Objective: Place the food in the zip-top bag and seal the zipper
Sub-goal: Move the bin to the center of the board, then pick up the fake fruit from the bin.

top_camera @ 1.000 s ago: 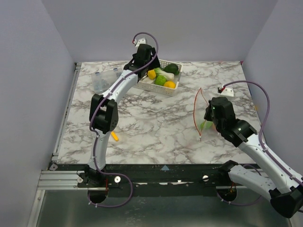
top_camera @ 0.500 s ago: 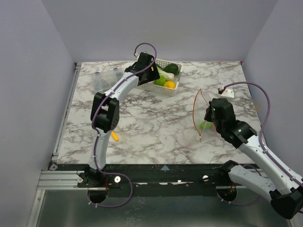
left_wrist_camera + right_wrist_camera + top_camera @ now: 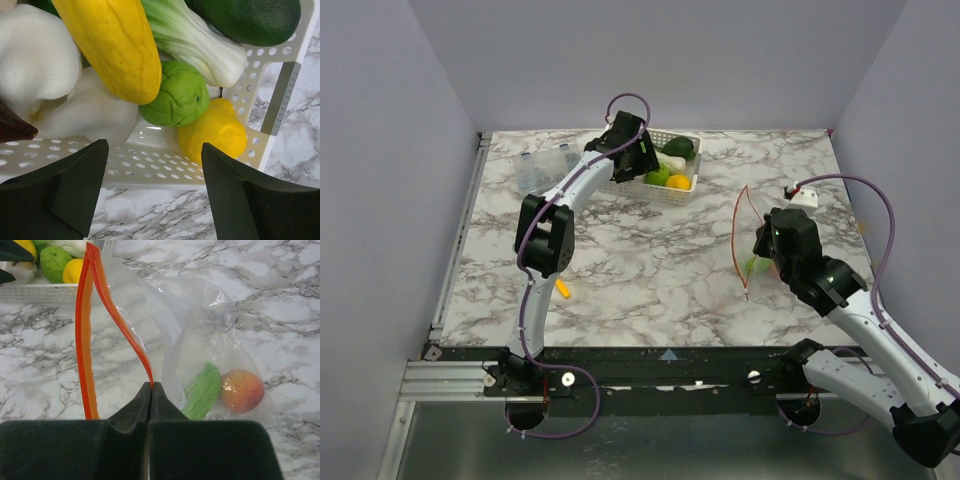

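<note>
Zip-top bag (image 3: 200, 325), clear floppy plastic, lay on the marble-pattern table (image 3: 280, 280) at centre-right of the overhead view, mouth gaping. Its thin red-orange zipper (image 3: 84, 340) showed as two strips in the right wrist view, meeting at upper left and spreading apart lower down. Right gripper (image 3: 151, 386) jaws were clenched tight on the zipper where the right-hand strip came down to the tips at bottom centre. The bag body sat just beyond and right of the jaws. Inside it, a green leaf-shaped toy (image 3: 202, 392) touched a round orange-red toy fruit (image 3: 241, 390).

Left gripper (image 3: 154, 150) was at the white perforated plastic basket (image 3: 280, 95), upper centre of the overhead view, jaws released and wide apart, gripping nothing. Between the tips was the basket's near wall. Behind that, a round green toy (image 3: 175, 100) touched a yellow lemon-shaped toy (image 3: 212, 131). Higher in that frame were a long yellow squash toy (image 3: 115, 45), a white-and-green bok choy toy (image 3: 195, 42) and a dark green avocado-like toy (image 3: 250, 17). Bag and basket were well apart.
</note>
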You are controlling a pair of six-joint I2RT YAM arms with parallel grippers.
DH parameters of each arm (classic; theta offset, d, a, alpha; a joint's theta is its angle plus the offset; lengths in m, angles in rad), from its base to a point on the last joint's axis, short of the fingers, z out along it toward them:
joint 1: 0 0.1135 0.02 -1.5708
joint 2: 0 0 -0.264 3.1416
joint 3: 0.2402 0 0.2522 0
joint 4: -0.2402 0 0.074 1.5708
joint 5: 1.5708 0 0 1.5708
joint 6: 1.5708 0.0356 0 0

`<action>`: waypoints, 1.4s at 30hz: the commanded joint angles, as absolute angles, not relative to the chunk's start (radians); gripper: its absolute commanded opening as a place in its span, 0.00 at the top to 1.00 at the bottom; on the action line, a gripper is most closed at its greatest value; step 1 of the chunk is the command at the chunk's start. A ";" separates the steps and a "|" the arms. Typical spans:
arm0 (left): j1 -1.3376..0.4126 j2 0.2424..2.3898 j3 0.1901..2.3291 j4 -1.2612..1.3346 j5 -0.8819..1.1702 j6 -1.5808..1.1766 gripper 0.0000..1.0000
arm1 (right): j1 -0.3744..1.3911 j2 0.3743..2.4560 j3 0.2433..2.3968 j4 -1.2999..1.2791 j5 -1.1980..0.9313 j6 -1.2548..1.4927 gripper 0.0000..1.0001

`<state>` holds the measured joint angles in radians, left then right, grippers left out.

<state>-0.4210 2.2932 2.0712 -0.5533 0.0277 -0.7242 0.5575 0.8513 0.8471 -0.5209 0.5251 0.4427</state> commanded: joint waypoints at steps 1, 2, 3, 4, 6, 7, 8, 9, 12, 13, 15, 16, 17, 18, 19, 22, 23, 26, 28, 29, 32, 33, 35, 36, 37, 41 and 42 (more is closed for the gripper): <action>-0.423 2.318 2.081 -0.731 0.009 -0.731 0.22 | 0.565 0.825 0.855 -0.497 0.486 0.425 0.99; -0.423 2.317 2.082 -0.754 0.008 -0.730 0.22 | 0.565 0.821 0.854 -0.496 0.481 0.426 0.99; -0.423 2.309 2.078 -0.768 0.008 -0.726 0.22 | 0.565 0.814 0.853 -0.495 0.475 0.426 0.99; -0.423 2.297 2.063 -0.780 0.008 -0.721 0.22 | 0.565 0.808 0.850 -0.491 0.468 0.425 0.99; -0.423 2.252 2.011 -0.777 0.009 -0.706 0.21 | 0.564 0.804 0.852 -0.485 0.451 0.424 0.99; -0.424 2.222 1.978 -0.766 -0.016 -0.698 0.21 | 0.564 0.803 0.853 -0.483 0.446 0.421 0.99; -0.424 2.190 1.940 -0.759 -0.028 -0.692 0.21 | 0.565 0.802 0.853 -0.482 0.442 0.420 0.99; -0.423 2.163 1.904 -0.752 -0.035 -0.679 0.21 | 0.565 0.802 0.854 -0.480 0.438 0.419 0.99; -0.425 2.087 1.830 -0.732 -0.075 -0.648 0.21 | 0.565 0.790 0.853 -0.477 0.422 0.421 0.99; -0.425 2.068 1.809 -0.712 -0.078 -0.635 0.21 | 0.564 0.786 0.850 -0.475 0.421 0.423 0.99; -0.425 2.043 1.805 -0.688 -0.084 -0.606 0.21 | 0.564 0.779 0.845 -0.468 0.417 0.429 0.99; -0.425 2.039 1.817 -0.690 -0.096 -0.597 0.21 | 0.564 0.778 0.844 -0.468 0.415 0.429 0.99; -0.425 2.039 1.836 -0.695 -0.110 -0.592 0.21 | 0.564 0.780 0.845 -0.469 0.415 0.429 0.99; -0.425 2.038 1.849 -0.698 -0.121 -0.587 0.21 | 0.565 0.786 0.844 -0.469 0.416 0.429 0.99; -0.425 2.039 1.861 -0.698 -0.142 -0.587 0.21 | 0.564 0.789 0.845 -0.471 0.419 0.428 0.99; -0.423 2.049 1.892 -0.685 -0.216 -0.607 0.21 | 0.565 0.800 0.845 -0.472 0.428 0.430 0.99; -0.423 2.061 1.906 -0.682 -0.234 -0.617 0.21 | 0.564 0.801 0.844 -0.472 0.431 0.432 0.99; -0.422 2.108 1.982 -0.690 -0.303 -0.646 0.21 | 0.564 0.806 0.841 -0.474 0.432 0.435 0.99; -0.422 2.138 2.020 -0.690 -0.346 -0.666 0.21 | 0.564 0.810 0.841 -0.475 0.430 0.435 0.99; -0.421 2.150 2.032 -0.683 -0.368 -0.679 0.21 | 0.564 0.812 0.842 -0.475 0.432 0.436 0.99; -0.417 2.172 2.039 -0.634 -0.402 -0.698 0.22 | 0.564 0.821 0.844 -0.474 0.437 0.433 0.99; -0.415 2.181 2.044 -0.630 -0.415 -0.711 0.22 | 0.565 0.822 0.844 -0.472 0.439 0.432 0.99; -0.408 2.202 2.066 -0.658 -0.429 -0.759 0.23 | 0.564 0.826 0.845 -0.474 0.441 0.432 0.99; -0.404 2.214 2.075 -0.677 -0.425 -0.790 0.23 | 0.564 0.826 0.845 -0.473 0.443 0.433 0.99; -0.398 2.220 2.080 -0.691 -0.419 -0.817 0.23 | 0.565 0.828 0.845 -0.474 0.445 0.430 0.99; -0.373 2.251 2.083 -0.718 -0.346 -0.948 0.23 | 0.564 0.826 0.846 -0.474 0.444 0.430 0.99; -0.368 2.257 2.084 -0.718 -0.322 -0.968 0.23 | 0.564 0.827 0.848 -0.473 0.445 0.429 0.99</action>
<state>-0.3992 2.2211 2.0544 -0.6788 -0.3660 -0.8253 0.5575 0.8249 0.8471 -0.4911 0.4397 0.4358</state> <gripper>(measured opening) 0.776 0.008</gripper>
